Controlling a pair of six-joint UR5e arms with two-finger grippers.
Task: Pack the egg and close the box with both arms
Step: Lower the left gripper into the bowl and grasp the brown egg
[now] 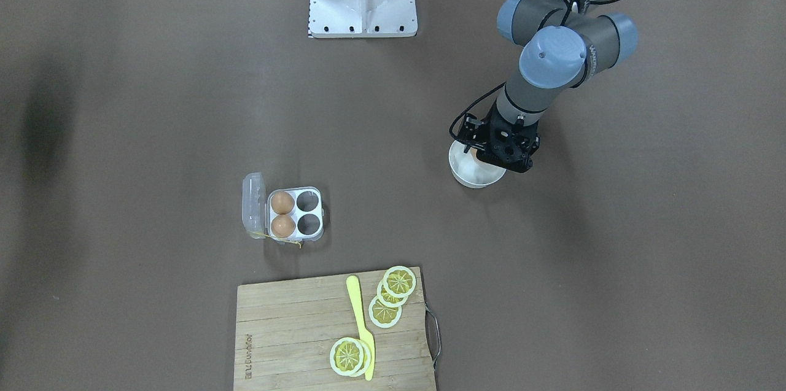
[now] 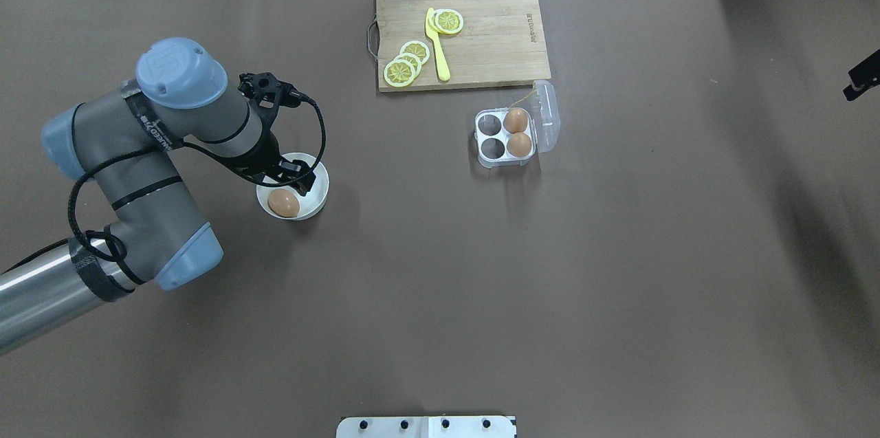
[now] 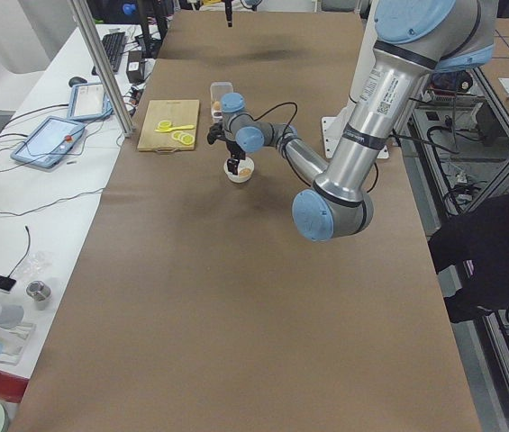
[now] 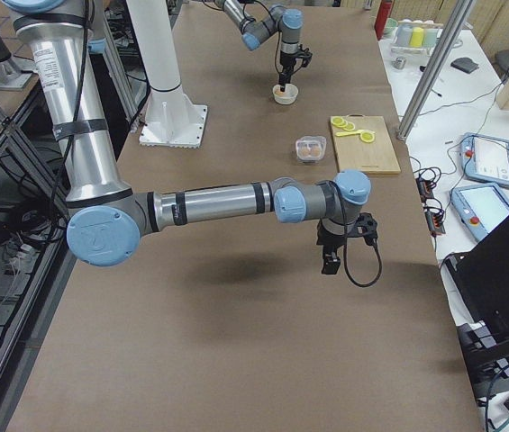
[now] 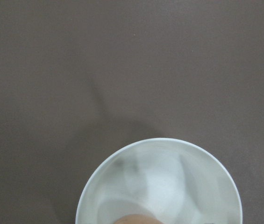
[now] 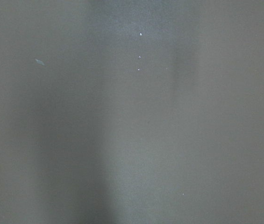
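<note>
Closest to the robot, the white base plate point(image 2: 426, 426) sits at the edge of the brown table point(image 2: 550, 287). A little farther out, on the robot's left side, a round white bowl point(image 2: 322, 183) stands on the table with the egg point(image 2: 283, 203) lying inside it, on the side of the bowl nearer to the robot. The left gripper point(image 2: 299, 180) points down just above the bowl, over its farther part and beside the egg. Its fingers are hidden by its own body, so I cannot tell if it is released or clenched. The left wrist view shows only the bowl and a small edge of the egg at the bottom. Farther out, near the middle of the table, is the box point(image 2: 504, 134) with its clear lid point(image 2: 546, 115) folded open to the robot's right. Two brown eggs point(image 2: 515, 120) fill the two cells beside the lid, and the two other cells have nothing in them. A yellow string point(image 2: 522, 100) lies at the far corner of the box. Well apart from the box, on the robot's right, the right gripper point(image 4: 331, 261) hangs above the bare table, pointing down, and its state cannot be told. Farthest is a wooden cutting board point(image 2: 495, 46), on which lie lemon slices point(image 2: 405, 67) and a yellow knife point(image 2: 437, 46).
</note>
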